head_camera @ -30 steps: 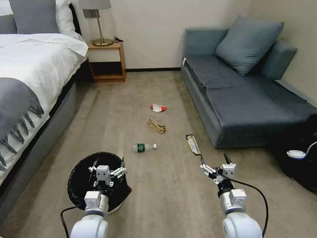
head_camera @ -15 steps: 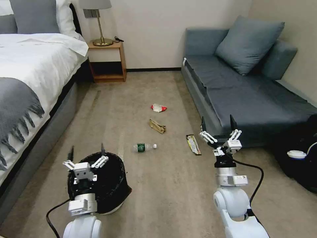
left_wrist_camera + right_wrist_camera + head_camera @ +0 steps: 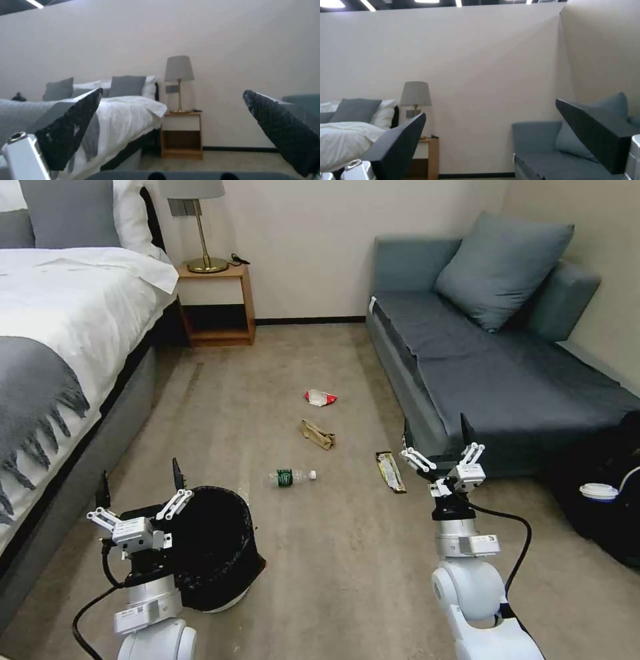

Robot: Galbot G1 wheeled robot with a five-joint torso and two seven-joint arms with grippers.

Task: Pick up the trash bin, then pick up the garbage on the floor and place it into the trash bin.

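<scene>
Left gripper (image 3: 139, 491): you have it raised just left of the bin, fingers spread wide, holding nothing; it points toward the far wall, and its wrist view looks at the bed and lamp.
Bin (image 3: 220, 543): stands on the carpet near you on the left, upright, its mouth and black liner facing up; its rim sits just beside the left arm, and you cannot tell whether they touch.
Right gripper (image 3: 433, 441): you hold it up on the right, jaws wide apart and empty, in front of the sofa (image 3: 507, 380) edge.
Bottle (image 3: 292, 477): lies on its side between the two arms, farther out; long axis runs left to right, cap to the right, green label toward the left.
Wrapper (image 3: 390, 471): flat on the floor just left of the right gripper in the head view; long axis runs away from you, slightly slanted.
Paper bag (image 3: 317, 434): crumpled, beyond the bottle, lying crosswise.
Packet (image 3: 320, 397): farthest piece, past the paper bag, mid-floor.
Bed (image 3: 60, 327): along your left side.
</scene>
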